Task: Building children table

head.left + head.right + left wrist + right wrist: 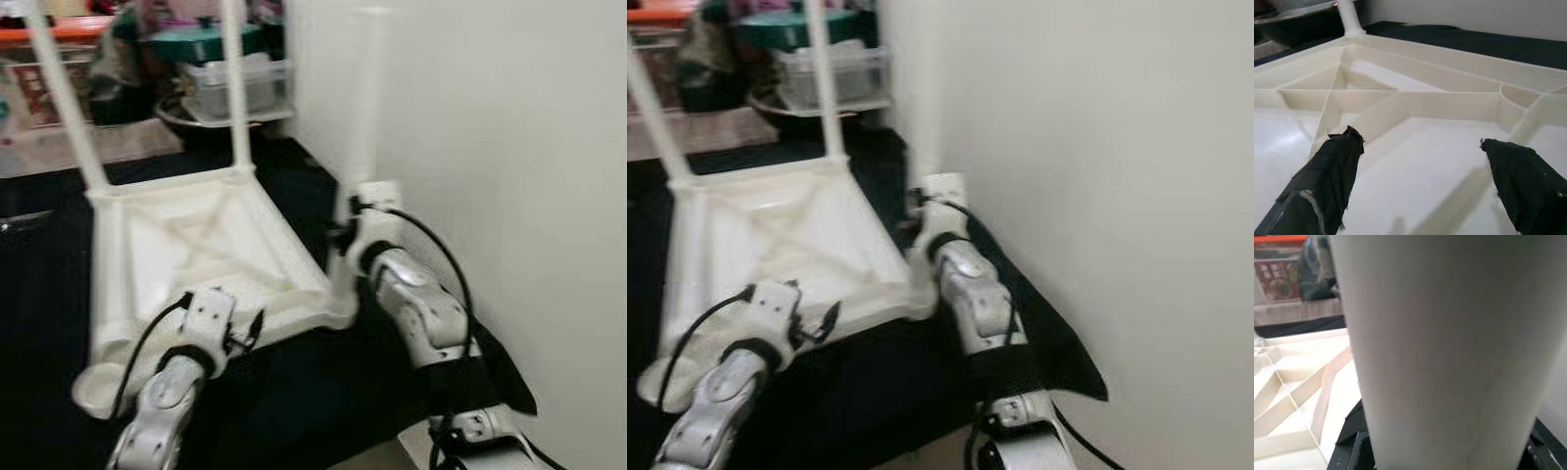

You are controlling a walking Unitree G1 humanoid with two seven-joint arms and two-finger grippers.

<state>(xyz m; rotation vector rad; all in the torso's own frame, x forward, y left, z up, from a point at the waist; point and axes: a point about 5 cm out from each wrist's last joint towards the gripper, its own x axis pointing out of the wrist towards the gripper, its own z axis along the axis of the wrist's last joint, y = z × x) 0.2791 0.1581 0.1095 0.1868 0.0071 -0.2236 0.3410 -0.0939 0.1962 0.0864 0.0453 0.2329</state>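
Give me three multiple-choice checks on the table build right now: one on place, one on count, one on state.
1. Where is the left claw?
A. Over the ribbed underside of the upturned tabletop
B. Against the wall
C. Inside the plastic bin

2. How many legs stand up from the tabletop?
A. One
B. Three
C. Four

3. What is the right claw doing?
A. Hanging idle
B. Open above the floor
C. Closed on a white leg at the corner by the wall

Answers:
1. A, the left wrist view shows its open fingers over the white ribs.
2. B, there are two far legs plus the held leg.
3. C, the leg sits between its fingers in the right wrist view.
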